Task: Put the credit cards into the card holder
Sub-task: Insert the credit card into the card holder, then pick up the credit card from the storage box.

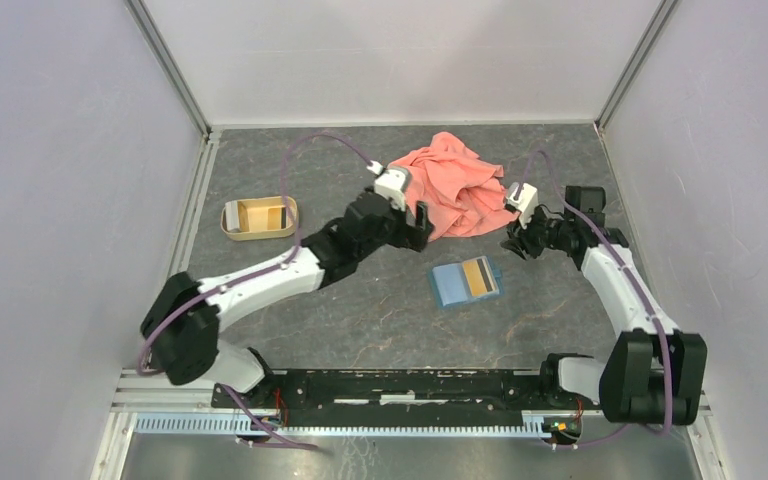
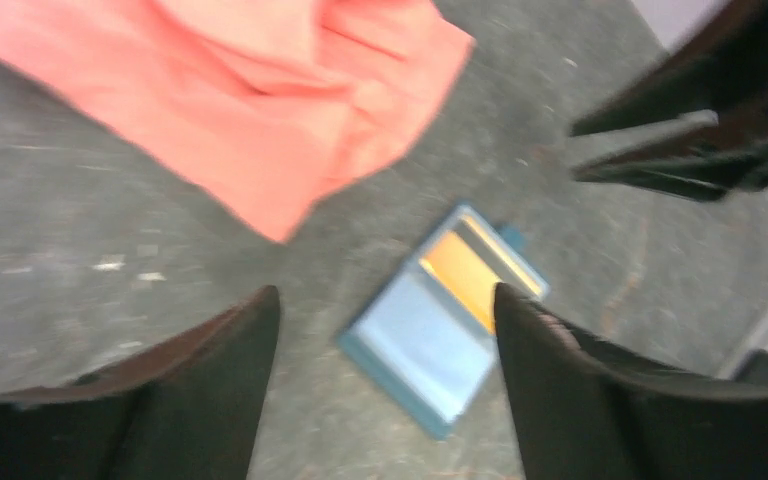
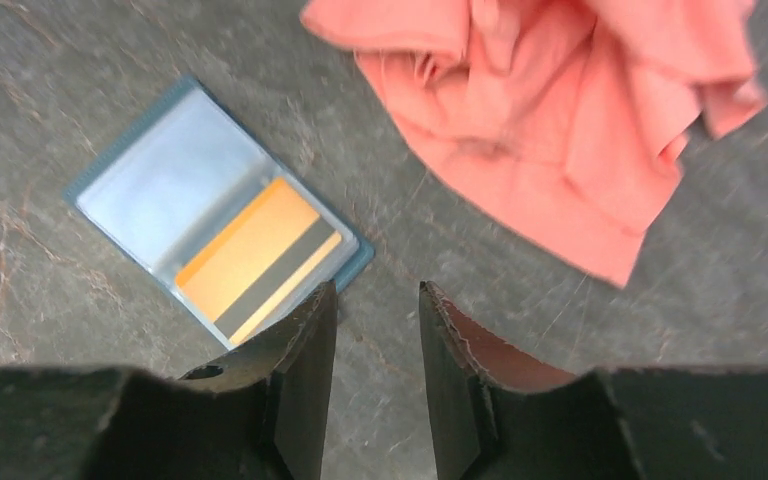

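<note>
Above the grey table (image 1: pixel 380 330), near the salmon cloth (image 1: pixel 455 185), the left gripper (image 2: pixel 382 298) is held spread wide and the right gripper (image 3: pixel 378 295) narrowly parted, neither carrying anything. A second card (image 1: pixel 260 214) is apparently left in the tan tray (image 1: pixel 228 220), far left. The card holder (image 1: pixel 450 286) lies opened at centre, one credit card (image 1: pixel 477 278) already slotted in (task judged partly done).

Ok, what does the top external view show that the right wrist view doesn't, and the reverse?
Only top external: the tan tray on the left holding a second credit card, and the left tool beside the salmon cloth. Only right wrist: the right tool close up, fingers slightly apart, nothing between them. Both: the open card holder with a credit card on its inside, and the cloth.
</note>
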`<action>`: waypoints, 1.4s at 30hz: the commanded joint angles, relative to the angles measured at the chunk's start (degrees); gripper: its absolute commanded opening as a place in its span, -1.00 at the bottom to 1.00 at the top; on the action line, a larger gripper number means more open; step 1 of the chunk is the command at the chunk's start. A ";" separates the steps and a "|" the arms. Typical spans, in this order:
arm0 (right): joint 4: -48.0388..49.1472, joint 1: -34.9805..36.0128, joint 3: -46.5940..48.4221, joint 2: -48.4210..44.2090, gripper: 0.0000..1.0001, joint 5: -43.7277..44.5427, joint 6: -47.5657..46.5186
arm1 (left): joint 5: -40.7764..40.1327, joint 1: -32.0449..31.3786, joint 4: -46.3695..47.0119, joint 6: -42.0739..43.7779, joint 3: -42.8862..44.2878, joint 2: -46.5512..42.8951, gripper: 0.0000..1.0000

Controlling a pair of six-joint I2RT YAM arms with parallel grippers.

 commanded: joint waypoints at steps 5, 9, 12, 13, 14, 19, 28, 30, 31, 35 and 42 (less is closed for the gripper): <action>4.38 0.02 3.32 -6.89 0.32 -12.26 1.20 | -4.98 21.56 -23.74 14.81 6.95 -11.33 0.99; -0.24 0.59 9.95 -4.70 0.41 -18.16 0.38 | -9.54 32.84 -25.84 16.30 6.49 -14.20 0.99; 4.81 0.81 7.21 -4.18 0.41 -20.80 2.44 | -14.13 38.52 -22.68 19.71 4.36 -14.34 0.99; 7.47 0.81 5.47 -3.99 0.41 -20.97 3.60 | -14.55 40.45 -21.83 20.63 3.73 -13.74 0.99; 8.17 0.81 4.07 -3.52 0.41 -20.91 3.60 | -14.54 42.66 -21.38 21.09 3.40 -12.78 0.99; 3.19 0.81 3.32 0.69 0.38 -21.05 -0.32 | -11.67 51.38 -20.31 21.78 2.40 -8.39 0.99; -0.54 0.90 3.54 3.59 0.36 -20.15 -3.98 | -16.12 54.36 -13.57 26.48 -0.46 1.02 0.99; -0.37 0.98 3.36 3.79 0.36 -20.15 -3.93 | -15.32 55.17 -14.22 26.23 0.95 3.52 0.99; -0.36 1.02 3.30 3.95 0.36 -20.12 -4.06 | -14.87 55.53 -14.77 26.09 1.69 4.70 0.99; -0.45 1.11 3.23 4.57 0.35 -19.75 -4.06 | -12.50 57.07 -16.51 25.02 3.66 7.75 0.94; -0.81 1.28 3.14 4.53 0.35 -19.67 -4.50 | -10.46 59.15 -18.04 23.24 5.54 10.40 0.77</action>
